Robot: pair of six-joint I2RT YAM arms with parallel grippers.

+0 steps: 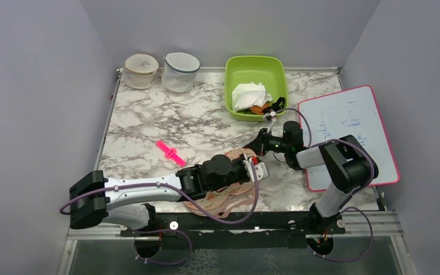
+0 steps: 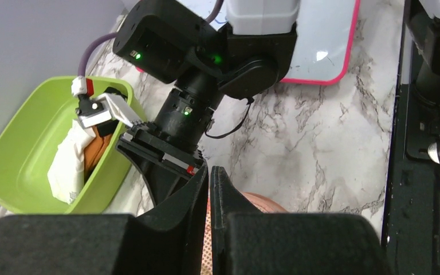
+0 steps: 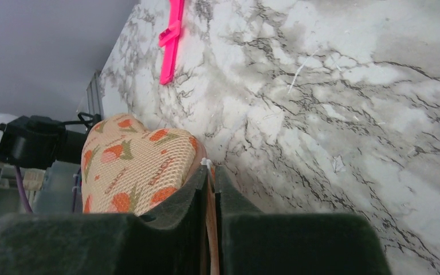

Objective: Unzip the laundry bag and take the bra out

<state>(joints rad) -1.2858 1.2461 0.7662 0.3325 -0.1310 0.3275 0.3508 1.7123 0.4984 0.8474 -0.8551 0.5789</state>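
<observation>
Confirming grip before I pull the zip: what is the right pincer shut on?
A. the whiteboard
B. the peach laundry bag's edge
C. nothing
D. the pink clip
B: the right wrist view shows the right pincer closed on the pink edging of the laundry bag, with the pink clip lying apart on the table.

Marble-patterned table (image 1: 149,123). Rear left: left round mesh tub (image 1: 141,70), right round mesh tub (image 1: 180,71), just beside each other. Rear centre: green bin (image 1: 256,60) holding white cloth (image 1: 249,94) and black-and-orange garment (image 1: 262,109). Right: pink-framed whiteboard (image 1: 349,132). Mid-table: pink clip (image 1: 170,152).
</observation>
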